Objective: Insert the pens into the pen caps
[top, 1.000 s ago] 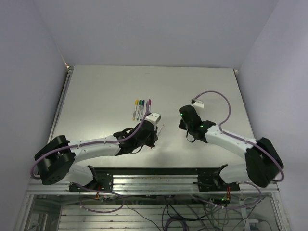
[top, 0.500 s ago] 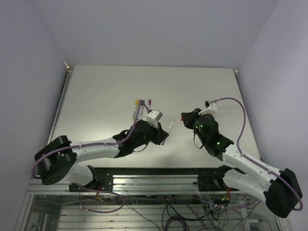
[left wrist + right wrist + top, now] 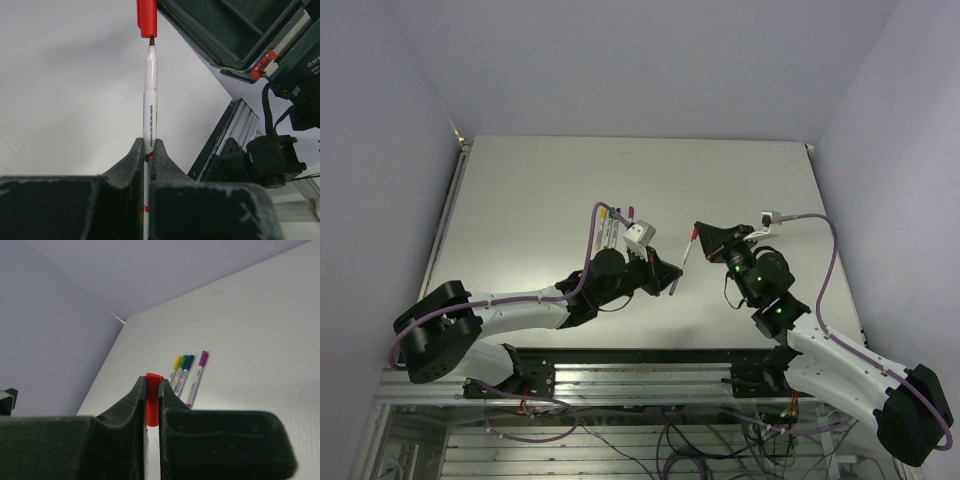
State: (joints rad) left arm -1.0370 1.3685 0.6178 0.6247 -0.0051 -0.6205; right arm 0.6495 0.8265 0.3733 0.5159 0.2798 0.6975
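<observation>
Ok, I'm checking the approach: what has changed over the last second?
The left gripper rose and swung the red pen tip-first up to the red cap, which the right gripper raised to meet it. Both grips stayed shut; four capped pens stayed put.

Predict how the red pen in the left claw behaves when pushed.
The red pen looks stiff: it juts straight from the left claw. Thin, so probably light. Its round barrel, gripped far from the tip, might slip or pivot.

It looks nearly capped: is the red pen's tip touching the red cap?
Cannot tell. In the left wrist view the pen tip meets the cap mouth, but depth may hide a gap.
</observation>
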